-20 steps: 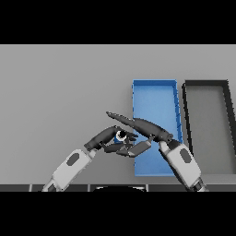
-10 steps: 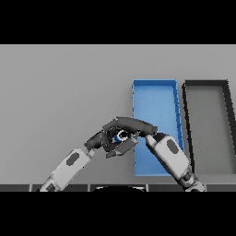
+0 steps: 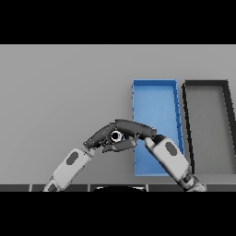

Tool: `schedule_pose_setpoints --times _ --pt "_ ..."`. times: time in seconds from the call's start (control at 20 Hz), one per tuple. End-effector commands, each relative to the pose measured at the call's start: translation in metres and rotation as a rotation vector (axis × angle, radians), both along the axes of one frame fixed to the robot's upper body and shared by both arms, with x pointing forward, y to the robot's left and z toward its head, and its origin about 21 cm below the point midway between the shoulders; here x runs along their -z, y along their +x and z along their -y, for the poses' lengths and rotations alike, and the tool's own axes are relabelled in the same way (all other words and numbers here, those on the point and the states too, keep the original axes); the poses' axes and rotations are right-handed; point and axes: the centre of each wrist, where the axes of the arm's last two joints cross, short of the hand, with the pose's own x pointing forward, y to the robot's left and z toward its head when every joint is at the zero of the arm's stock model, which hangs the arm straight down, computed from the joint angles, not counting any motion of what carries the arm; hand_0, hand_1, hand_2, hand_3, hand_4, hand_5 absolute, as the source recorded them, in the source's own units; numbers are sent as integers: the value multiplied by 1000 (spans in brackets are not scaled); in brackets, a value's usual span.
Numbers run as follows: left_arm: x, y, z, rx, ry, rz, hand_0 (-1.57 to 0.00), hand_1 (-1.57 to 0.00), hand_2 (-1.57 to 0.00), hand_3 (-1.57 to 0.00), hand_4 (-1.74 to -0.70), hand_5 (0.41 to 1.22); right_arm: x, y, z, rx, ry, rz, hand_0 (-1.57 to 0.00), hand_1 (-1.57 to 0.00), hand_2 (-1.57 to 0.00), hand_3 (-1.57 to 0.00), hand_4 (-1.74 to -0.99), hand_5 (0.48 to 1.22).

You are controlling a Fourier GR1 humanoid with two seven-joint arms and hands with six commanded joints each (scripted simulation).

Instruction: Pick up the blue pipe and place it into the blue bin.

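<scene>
A plain grey table (image 3: pixel 60 92) was seen across the view. A black rectangular bin (image 3: pixel 208 126) with a grey floor was placed on it at the right.

blue bin (image 3: pixel 154 99) blue | second bin (image 3: pixel 207 126) black | table (image 3: pixel 60 92) grey

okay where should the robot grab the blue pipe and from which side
Only the blue pipe's open end shows, wedged between the left hand and right hand. Probably pinch its round body across the width, from the right, the blue bin's side.
</scene>
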Motion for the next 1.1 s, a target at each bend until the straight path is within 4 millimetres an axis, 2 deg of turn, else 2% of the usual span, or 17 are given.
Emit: schedule_pose_setpoints --times 0.0,0.05,0.1,0.2,0.25,0.3,0.35,0.5,0.6,0.65,0.8,1.05 --pt "0 -1 -1 1 -5 -12 -1516 -1512 -1388 -1503 -1727 1221 -1 0 2 4 12 -12 -1524 -1523 -1525 -1505 -1475 1155" --pt "-2 -2 -3 -1 7 10 -1435 -1354 -1221 -1333 -1648 1221 -1 2 2 13 35 -25 -1533 -1533 -1534 -1518 -1480 1168" --pt "-1 1 -4 5 37 46 -1157 -1083 -977 -1066 -1535 1221 2 1 2 10 54 -41 -1541 -1540 -1542 -1529 -1483 1179" --pt "-1 3 -10 55 112 100 -740 -693 -625 -682 -1307 1221 0 0 0 15 27 -52 -1552 -1551 -1552 -1544 -1488 1194" --pt "-3 6 -12 77 133 116 -592 -554 -500 -546 -1216 1221 -3 0 1 18 16 -45 -1556 -1555 -1556 -1549 -1490 1199" --pt "-1 5 -12 81 158 134 -473 -443 -399 -436 -1143 1187 -2 1 -2 14 -3 -49 -1559 -1558 -1559 -1554 -1491 1204" --pt "2 3 -14 85 155 144 -378 -354 -319 -349 -1088 1113 -1 -1 0 3 2 -50 -1561 -1561 -1561 -1557 -1492 1207" --pt "1 4 -15 41 209 127 -193 -181 -163 -178 -968 849 -3 1 -1 -9 31 -32 -1566 -1566 -1566 -1564 -1495 1214" --pt "-1 6 -15 29 234 124 -123 -115 -104 -114 -915 735 -4 2 -3 -12 36 -19 -1568 -1568 -1568 -1566 -1496 1216" --pt "0 6 -10 31 246 111 -98 -92 -83 -91 -898 697 -3 -1 -3 -11 28 -20 -1568 -1568 -1568 -1567 -1496 1217" --pt "1 6 -14 27 237 79 -50 -47 -42 -46 -887 617 -4 1 -1 -9 50 -15 -1570 -1570 -1570 -1569 -1491 1219" --pt "7 7 -15 -2 247 41 -16 -15 -13 -14 -896 562 -7 1 2 3 89 -43 -1571 -1571 -1571 -1570 -1489 1220"
